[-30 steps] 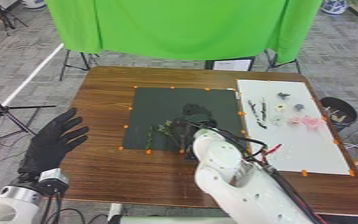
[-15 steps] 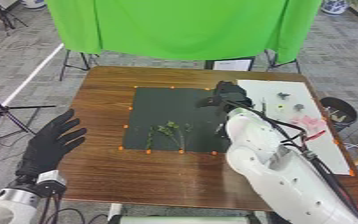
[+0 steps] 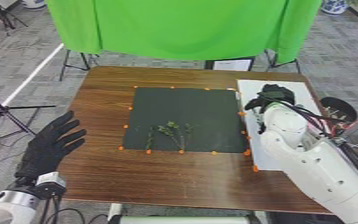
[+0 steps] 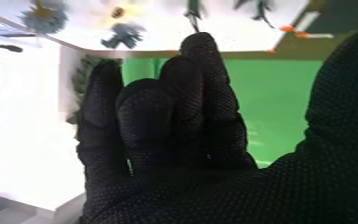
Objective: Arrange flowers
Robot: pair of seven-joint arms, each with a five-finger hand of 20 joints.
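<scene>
Head view, right hand over white sheet, wrist view, yellow flower

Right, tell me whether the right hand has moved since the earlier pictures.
Yes, to the robot's right: from over the dark mat, the right hand has moved over the white sheet.

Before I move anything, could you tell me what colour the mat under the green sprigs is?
Dark green, clearest in the head view.

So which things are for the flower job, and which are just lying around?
For the flowers:
leafy green sprigs
dark mat
white sheet
yellow flower
blue-grey flower

Probably just around:
black bin
green cloth
black tripod
</scene>
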